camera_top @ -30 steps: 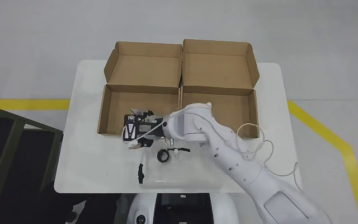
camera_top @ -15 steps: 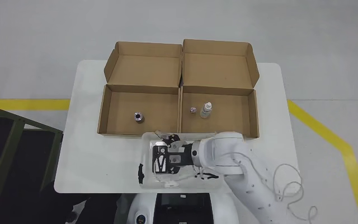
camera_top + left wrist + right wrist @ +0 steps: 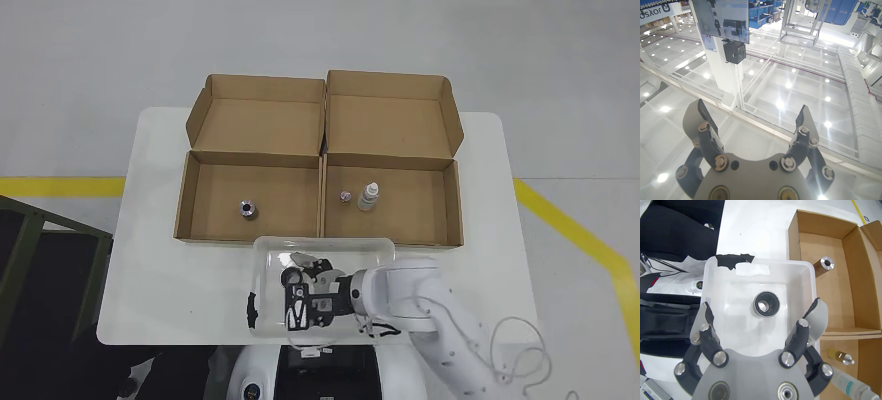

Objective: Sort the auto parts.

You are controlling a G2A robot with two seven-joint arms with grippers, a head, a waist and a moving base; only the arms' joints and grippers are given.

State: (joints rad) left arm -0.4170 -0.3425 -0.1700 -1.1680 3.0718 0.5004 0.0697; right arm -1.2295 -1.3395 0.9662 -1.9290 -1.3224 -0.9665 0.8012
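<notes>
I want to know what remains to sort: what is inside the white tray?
One black ring-shaped part lies on the floor of the white tray. The body of the open right pincer covers one end of the tray, so that end cannot be checked.

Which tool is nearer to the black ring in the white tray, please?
Right. The right tool hangs open above the black ring; the left tool points at the ceiling, away from it.
</notes>
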